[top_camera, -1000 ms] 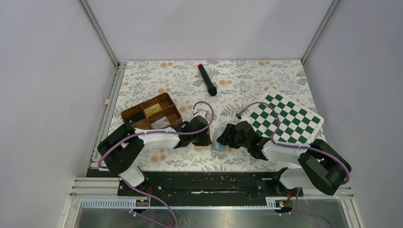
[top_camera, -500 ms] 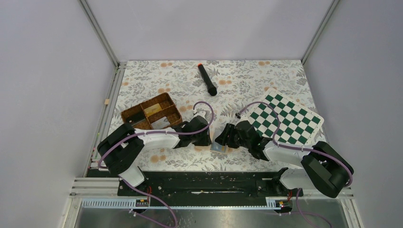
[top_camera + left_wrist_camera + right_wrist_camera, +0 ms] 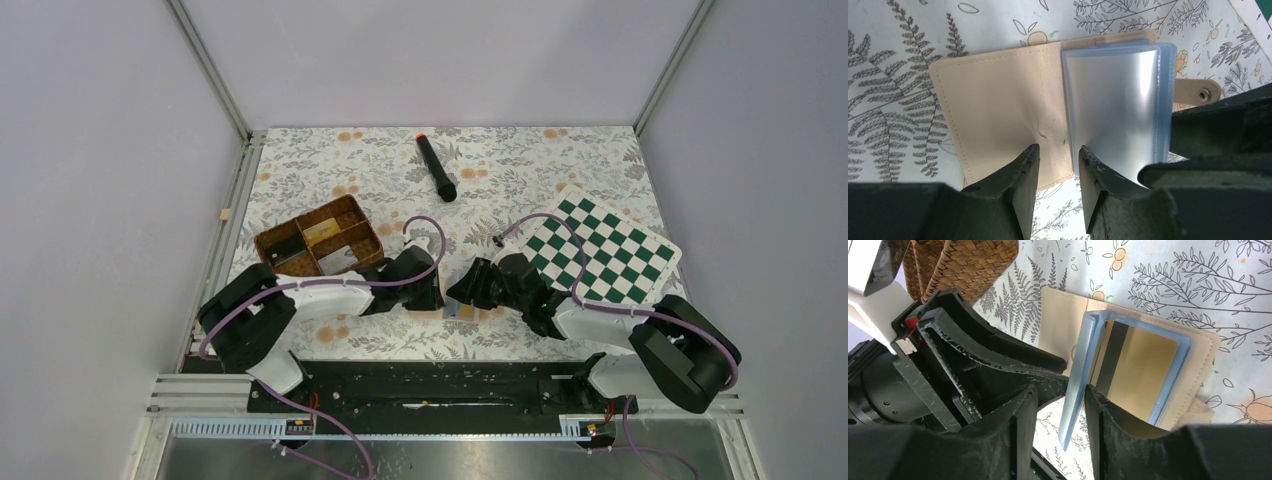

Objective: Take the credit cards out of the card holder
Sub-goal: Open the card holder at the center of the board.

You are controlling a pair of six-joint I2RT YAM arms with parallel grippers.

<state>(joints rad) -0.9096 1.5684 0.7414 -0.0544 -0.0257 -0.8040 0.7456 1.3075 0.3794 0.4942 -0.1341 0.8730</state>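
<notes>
The tan card holder (image 3: 998, 100) lies open on the floral cloth, with light blue clear leaves (image 3: 1118, 95) fanned on its right half. It shows small between both grippers in the top view (image 3: 462, 310). My left gripper (image 3: 1059, 148) is open, its fingertips resting on the holder's near edge by the spine. My right gripper (image 3: 1060, 389) is open, with one raised blue leaf (image 3: 1079, 375) standing between its jaws and leaning on the right finger. The yellow-gold card with a dark stripe (image 3: 1140, 370) sits in a sleeve. I cannot pick out a separate light blue card.
A brown woven partitioned basket (image 3: 318, 238) stands just behind the left arm and shows in the right wrist view (image 3: 968, 265). The green-white chequered board (image 3: 605, 248) lies at the right. A black cylinder with an orange tip (image 3: 436, 168) lies at the back.
My right gripper has moved a little left over the holder, and a blue leaf now stands between its jaws. The left arm has shifted slightly.
</notes>
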